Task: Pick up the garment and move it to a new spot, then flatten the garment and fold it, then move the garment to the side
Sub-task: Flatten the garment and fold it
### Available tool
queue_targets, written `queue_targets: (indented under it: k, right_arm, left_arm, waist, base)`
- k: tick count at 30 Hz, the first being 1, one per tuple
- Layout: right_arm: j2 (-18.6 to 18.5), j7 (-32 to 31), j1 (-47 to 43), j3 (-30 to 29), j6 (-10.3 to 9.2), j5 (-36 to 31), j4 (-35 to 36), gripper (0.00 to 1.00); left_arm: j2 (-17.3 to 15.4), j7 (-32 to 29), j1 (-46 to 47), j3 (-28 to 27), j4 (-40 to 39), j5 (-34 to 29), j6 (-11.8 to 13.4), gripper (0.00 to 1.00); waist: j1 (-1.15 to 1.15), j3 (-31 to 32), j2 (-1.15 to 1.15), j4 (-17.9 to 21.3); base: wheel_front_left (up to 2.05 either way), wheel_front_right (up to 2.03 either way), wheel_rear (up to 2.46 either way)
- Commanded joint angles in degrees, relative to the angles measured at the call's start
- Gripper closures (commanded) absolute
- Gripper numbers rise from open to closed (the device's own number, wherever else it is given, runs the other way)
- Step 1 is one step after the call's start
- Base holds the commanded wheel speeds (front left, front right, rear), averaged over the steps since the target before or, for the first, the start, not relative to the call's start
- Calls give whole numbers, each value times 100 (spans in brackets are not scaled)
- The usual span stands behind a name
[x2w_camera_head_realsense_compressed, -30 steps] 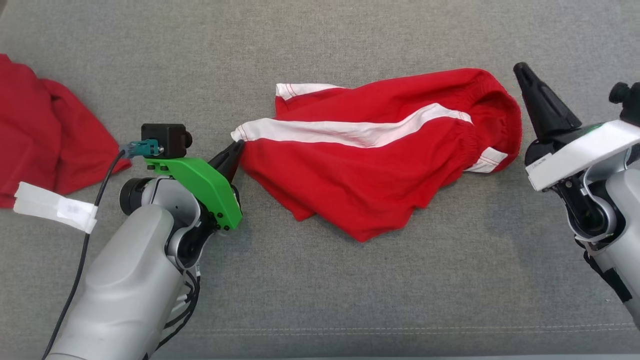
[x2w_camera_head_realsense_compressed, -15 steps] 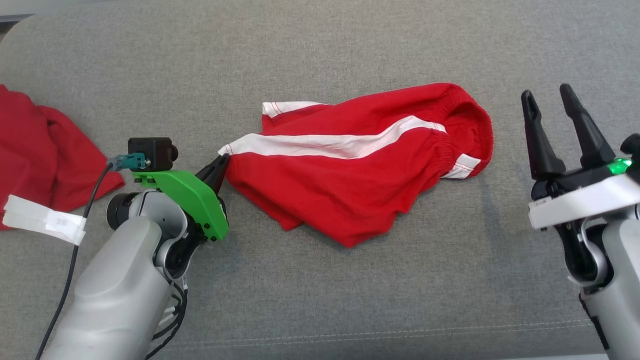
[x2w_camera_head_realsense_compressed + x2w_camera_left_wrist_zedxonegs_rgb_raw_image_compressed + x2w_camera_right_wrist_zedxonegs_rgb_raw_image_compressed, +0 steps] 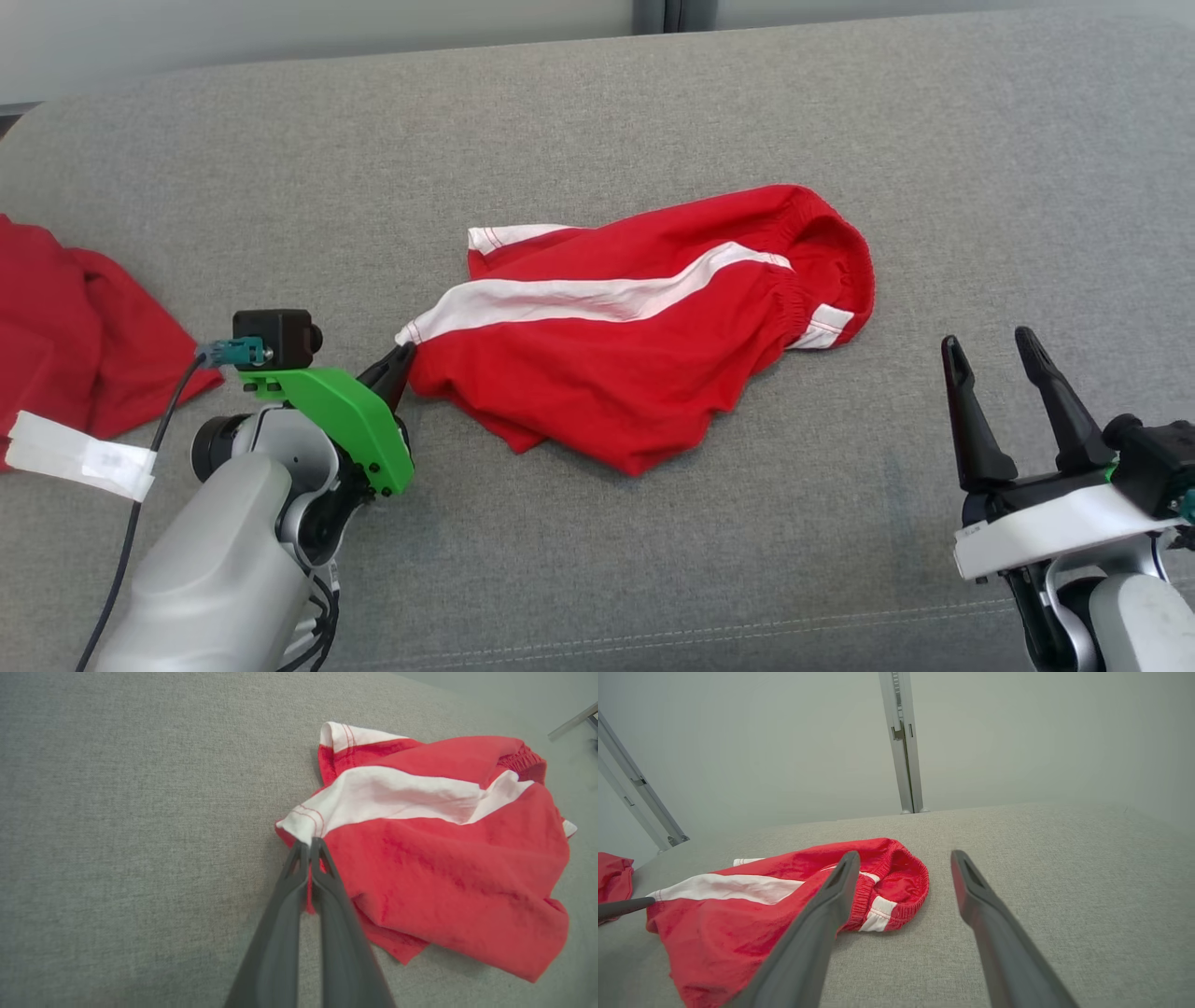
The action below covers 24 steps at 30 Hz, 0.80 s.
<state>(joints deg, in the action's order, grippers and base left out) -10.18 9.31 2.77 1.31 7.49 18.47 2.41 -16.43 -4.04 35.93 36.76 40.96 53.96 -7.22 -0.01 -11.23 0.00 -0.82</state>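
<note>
Pinching the white-striped hem corner of the garment [image 3: 635, 373] (red shorts, crumpled), the left pincer [image 3: 404, 352] is clamped tight at center-left of the head view. Garment lies mid-frame on the grey fabric surface [image 3: 840, 121]; right pincer [image 3: 988, 339] sits lower right, fingers spread wide, holding nothing, well apart from it. Another red cloth [image 3: 65, 317] at left edge.

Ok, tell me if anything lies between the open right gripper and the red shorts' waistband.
Nothing visible does. Bare grey fabric cushion lies between the right gripper and the elastic waistband of the red shorts with white side stripes. The left gripper is shut on the hem at the opposite end, outside that path.
</note>
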Motion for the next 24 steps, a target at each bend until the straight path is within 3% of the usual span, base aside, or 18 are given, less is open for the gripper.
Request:
queue_targets:
  k: [1,16,24]
  right_arm:
    - [24,-49,-97,-19,-1,-82,72,0]
    - [111,-275,-178,-16,0,-58,256,0]
    - [-104,-475,61,-26,0,147,-30,0]
  left_arm:
    - [-46,-16,-69,-7,-23,61,26,100]
    - [-102,-58,-140,28,-198,93,114,100]
    - [-24,-87,-55,82,-272,75,118,100]
  waist:
    - [1,43,0,36]
    - [1,44,0,-12]
    - [1,-57,0,-121]
  base:
    - [0,0,0]
    - [0,0,0]
    - [0,0,0]
